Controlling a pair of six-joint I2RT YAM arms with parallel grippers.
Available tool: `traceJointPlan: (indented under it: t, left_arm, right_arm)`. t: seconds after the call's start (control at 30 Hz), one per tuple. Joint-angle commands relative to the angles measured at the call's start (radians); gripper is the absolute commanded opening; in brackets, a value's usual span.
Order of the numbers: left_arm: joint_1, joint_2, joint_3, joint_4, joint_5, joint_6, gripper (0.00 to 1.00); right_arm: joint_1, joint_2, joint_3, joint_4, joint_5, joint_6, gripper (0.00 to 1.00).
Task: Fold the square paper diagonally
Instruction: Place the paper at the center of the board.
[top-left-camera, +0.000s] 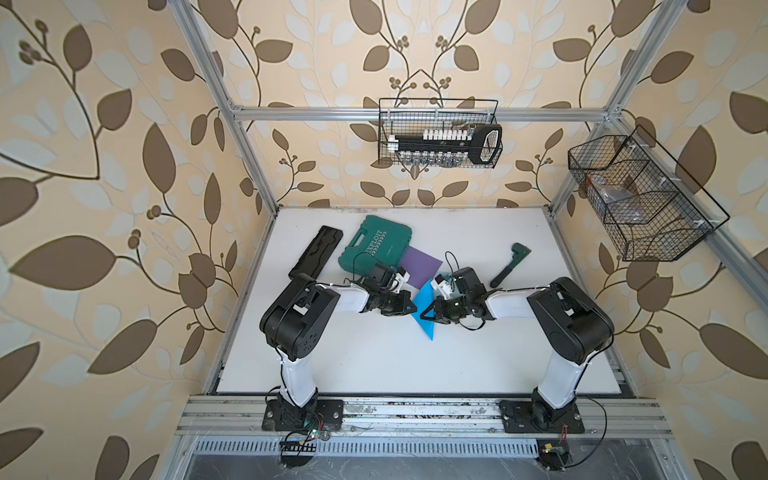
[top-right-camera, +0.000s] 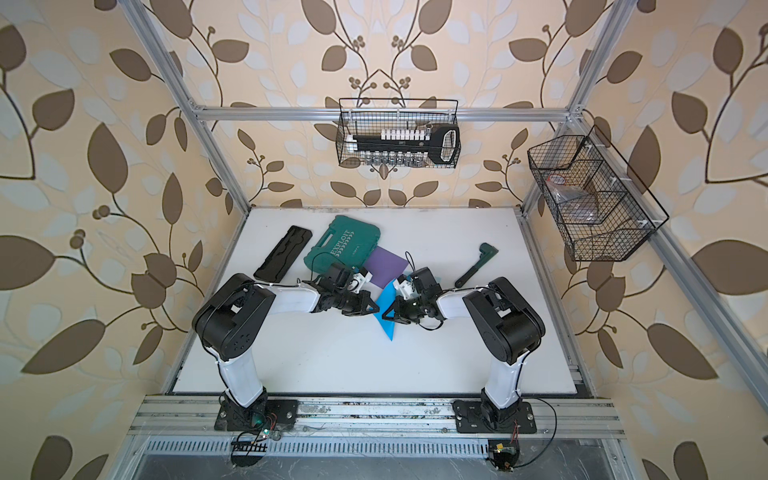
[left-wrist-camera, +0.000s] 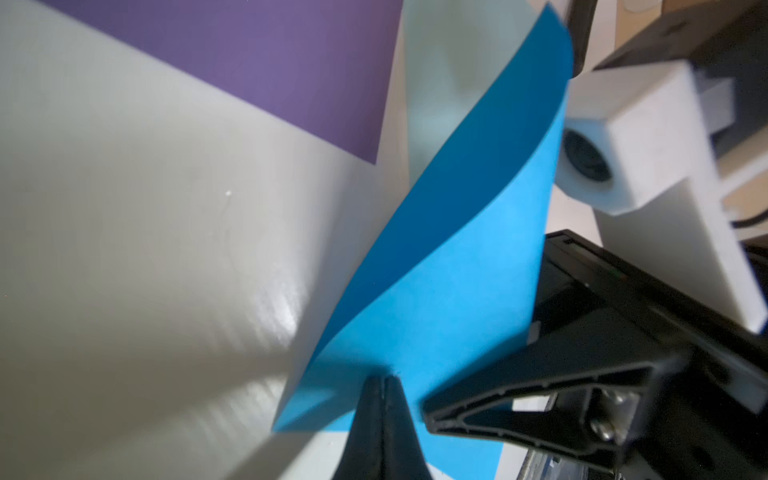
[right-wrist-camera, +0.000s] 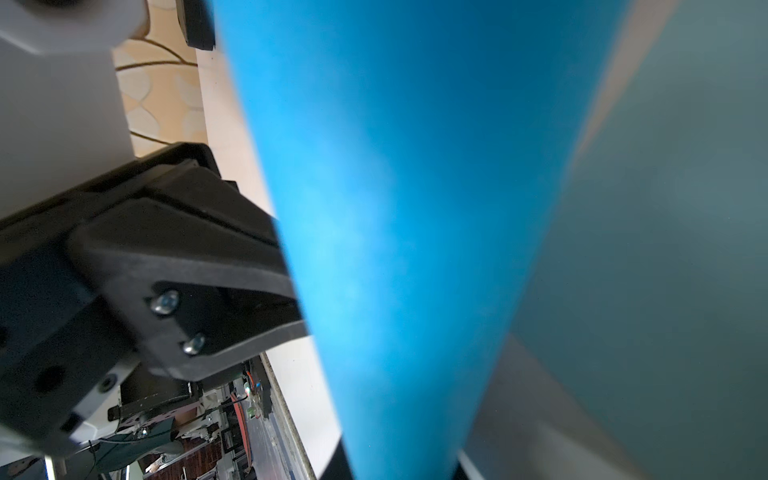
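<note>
Two sheets are in view: the blue paper (top-left-camera: 425, 330), curved up off the middle of the white tabletop (top-left-camera: 374, 365) and pinched by the left gripper (left-wrist-camera: 380, 380) alone, and a purple paper (top-left-camera: 422, 266) lying flat behind it. One green tool case (top-left-camera: 376, 245), one black tray (top-left-camera: 316, 251) and one wrench (top-left-camera: 509, 266) lie there too. Two wire baskets (top-left-camera: 440, 164) (top-left-camera: 648, 232) hang on the aluminium frame (top-left-camera: 311, 113) against leaf-patterned wallpaper (top-left-camera: 104, 166).
</note>
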Motion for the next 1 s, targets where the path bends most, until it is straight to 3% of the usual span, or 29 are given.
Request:
traceJointPlan:
  t: [0.0, 0.23, 0.43, 0.6, 0.67, 0.83, 0.97]
  left_arm:
    - [-0.009, 0.018, 0.040, -0.039, -0.024, 0.008, 0.00]
    - [-0.010, 0.057, 0.061, -0.060, -0.041, 0.015, 0.00]
    - [-0.009, 0.081, 0.073, -0.087, -0.055, 0.019, 0.00]
    - [-0.014, 0.079, 0.074, -0.098, -0.067, 0.023, 0.00]
    - [-0.018, 0.077, 0.079, -0.106, -0.072, 0.029, 0.00]
    - [-0.034, 0.069, 0.085, -0.125, -0.099, 0.042, 0.00]
    - [-0.037, 0.068, 0.088, -0.133, -0.105, 0.045, 0.00]
  right_arm:
    - [-0.007, 0.013, -0.009, 0.013, -0.008, 0.012, 0.17]
    - [-0.011, 0.017, -0.009, 0.010, -0.012, 0.014, 0.22]
    - [-0.018, -0.047, 0.000, -0.115, 0.064, -0.041, 0.49]
    - [-0.020, -0.172, 0.042, -0.322, 0.205, -0.140, 0.58]
    - [-0.020, -0.208, 0.066, -0.388, 0.249, -0.165, 0.54]
    - [-0.009, -0.215, 0.134, -0.459, 0.270, -0.184, 0.22]
    - [0.016, -0.167, 0.188, -0.461, 0.263, -0.179, 0.06]
